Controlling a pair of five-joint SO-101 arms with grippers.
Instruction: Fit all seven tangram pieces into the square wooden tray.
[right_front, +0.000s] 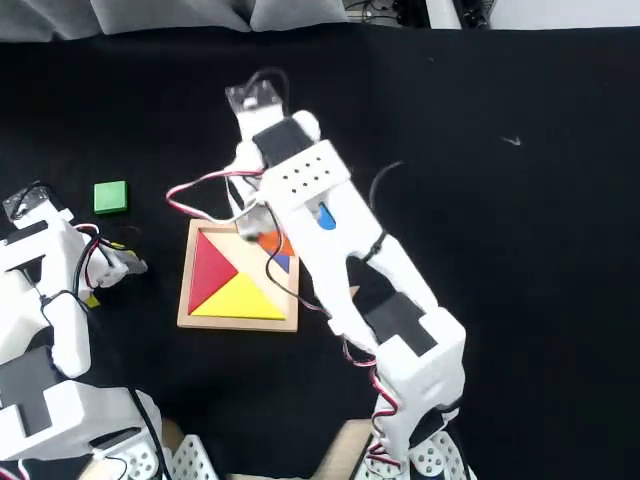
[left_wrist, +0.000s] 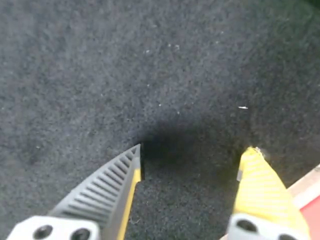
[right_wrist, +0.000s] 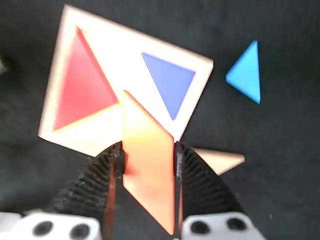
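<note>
The right gripper (right_wrist: 148, 150) is clamping the orange parallelogram (right_wrist: 147, 165) over the tray (right_wrist: 150, 44) — it needs aligning with the bare gap before lowering; the left gripper (left_wrist: 194, 149) is hanging open beside the tray.

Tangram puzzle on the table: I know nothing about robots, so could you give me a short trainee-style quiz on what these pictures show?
1. True or false: the left hand is gripping a puzzle piece.
2. What is the right hand holding by the wooden tray?
A. a purple circle
B. an orange parallelogram
C. a white cube
3. Fill in: the square piece lying outside the tray is ____.

Key:
1. False. It is open over bare black cloth.
2. B
3. green
</note>
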